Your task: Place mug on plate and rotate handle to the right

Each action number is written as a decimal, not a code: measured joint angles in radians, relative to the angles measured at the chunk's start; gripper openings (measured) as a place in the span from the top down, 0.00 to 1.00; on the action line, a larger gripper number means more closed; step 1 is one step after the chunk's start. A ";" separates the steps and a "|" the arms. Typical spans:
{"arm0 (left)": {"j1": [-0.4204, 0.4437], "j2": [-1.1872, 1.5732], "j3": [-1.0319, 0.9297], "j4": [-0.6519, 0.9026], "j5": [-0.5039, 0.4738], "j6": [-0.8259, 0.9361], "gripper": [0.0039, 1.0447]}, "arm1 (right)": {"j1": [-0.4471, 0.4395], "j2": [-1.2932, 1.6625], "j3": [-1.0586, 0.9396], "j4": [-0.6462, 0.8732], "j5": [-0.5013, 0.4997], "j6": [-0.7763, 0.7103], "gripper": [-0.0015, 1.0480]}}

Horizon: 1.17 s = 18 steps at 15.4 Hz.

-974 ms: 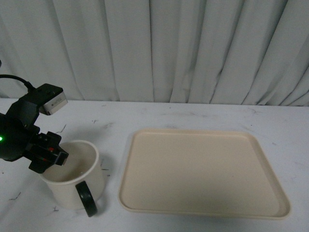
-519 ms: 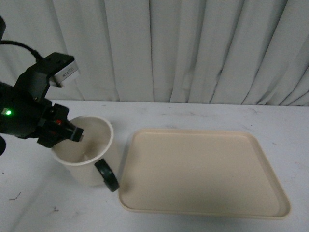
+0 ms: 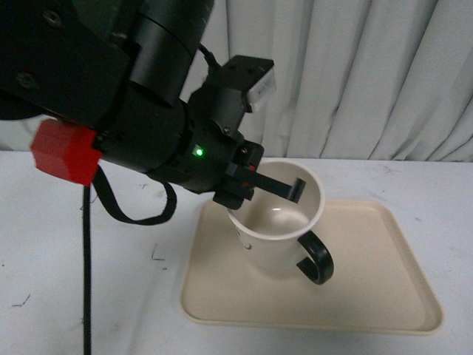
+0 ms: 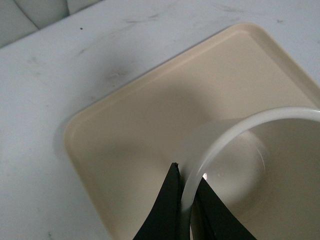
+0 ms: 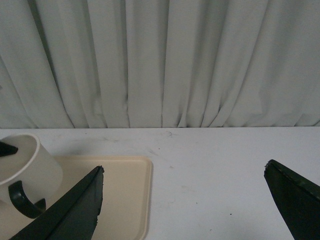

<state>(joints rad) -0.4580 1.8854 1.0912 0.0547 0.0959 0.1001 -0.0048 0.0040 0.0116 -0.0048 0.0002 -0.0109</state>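
Note:
The cream-white mug [image 3: 277, 248] hangs tilted over the middle of the beige plate [image 3: 377, 296]. I cannot tell whether its base touches the plate. Its black handle [image 3: 316, 257] points to the front right. My left gripper [image 3: 292, 191] is shut on the mug's rim, one finger inside and one outside. The left wrist view shows the gripper [image 4: 187, 172] pinching the rim [image 4: 235, 135] above the plate [image 4: 150, 115]. My right gripper [image 5: 184, 169] is open and empty over the table, right of the plate [image 5: 125, 185]. That view also shows the mug [image 5: 30, 160] and its handle [image 5: 22, 202].
The white table [image 3: 89, 222] carries the plate. A grey curtain [image 3: 369, 74] hangs behind it. A black cable [image 3: 87, 281] from the left arm hangs down over the table's left side. The arm's bulk fills the upper left of the front view.
My left gripper has lifted the mug from the table left of the plate and carried it right, over the plate. The handle has stayed at the front right.

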 joint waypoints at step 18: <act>-0.089 -0.012 0.050 0.013 -0.065 -0.040 0.04 | 0.000 0.000 0.000 0.000 0.000 0.000 0.06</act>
<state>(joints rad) -0.5472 1.8736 1.1416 0.0677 0.0307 0.0601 -0.0048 0.0040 0.0116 -0.0048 0.0002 -0.0109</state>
